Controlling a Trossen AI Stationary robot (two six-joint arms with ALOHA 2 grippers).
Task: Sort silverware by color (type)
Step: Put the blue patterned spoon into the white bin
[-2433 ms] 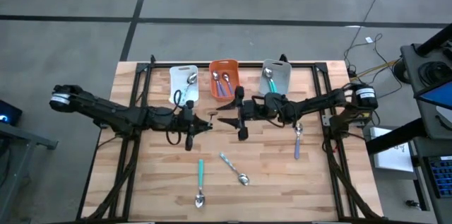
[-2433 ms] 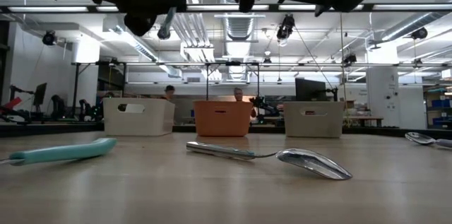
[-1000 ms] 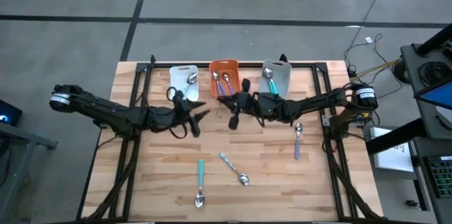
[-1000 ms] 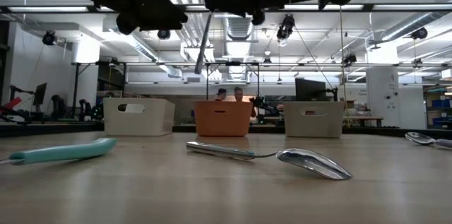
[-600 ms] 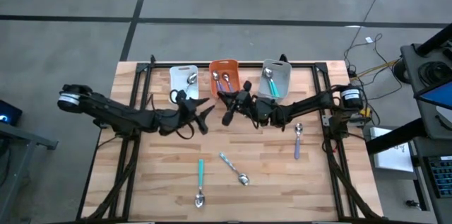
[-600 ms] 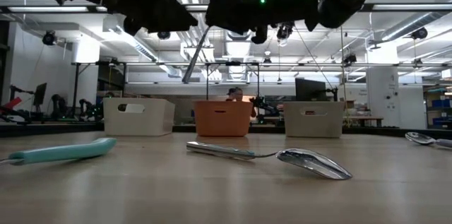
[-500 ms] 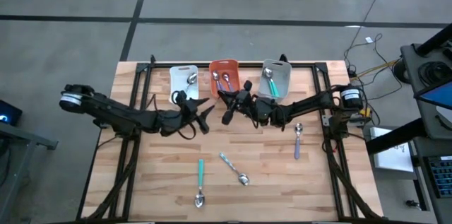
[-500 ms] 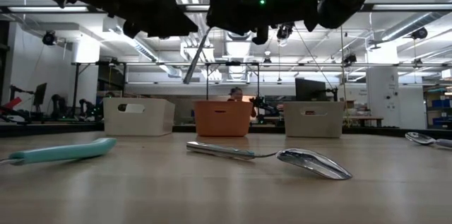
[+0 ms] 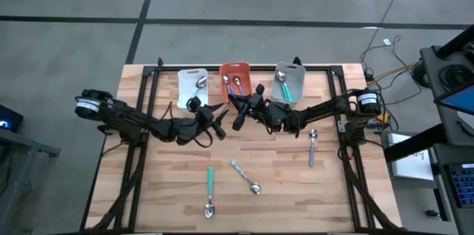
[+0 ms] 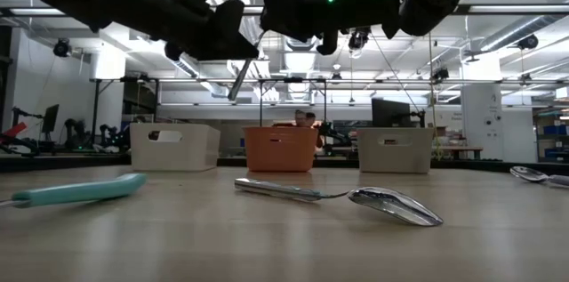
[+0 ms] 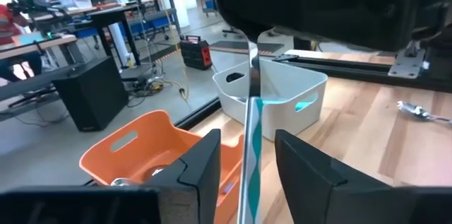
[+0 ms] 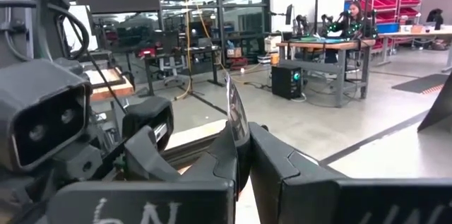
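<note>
Silverware is spread over the counter (image 9: 170, 190) and the three bins along its far edge. At the far left, the white bin (image 9: 192, 84) shows one shiny spoon bowl inside. Just in front of it the left end effector (image 9: 217, 118) hangs above the counter, reaching toward the middle, its fingers (image 11: 205, 174) parted on either side of a spoon handle (image 11: 248, 136) that runs up between them. Teal shows behind that handle in the left wrist view, though it may belong to the bin beyond, so the colour is hard to call. Whether the fingers actually touch the handle cannot be made out.

Nearer the front edge, a teal spoon (image 9: 209, 190) lies lengthwise, bowl toward the front. Beside it, a pale-handled spoon (image 9: 244, 176) lies at an angle, its bowl (image 10: 394, 205) close to the low camera.

Centre far edge: the orange bin (image 9: 234, 81) holds purple-handled spoons (image 9: 232, 89). Right in front of it the right end effector (image 9: 238, 109) is clamped tight on the spoon's upper end, meeting the left one nose to nose, off the counter.

Next along, the grey bin (image 9: 291, 80) carries two teal spoons (image 9: 283, 87). Toward the right edge a lavender spoon (image 9: 312, 148) lies alone on the wood.
</note>
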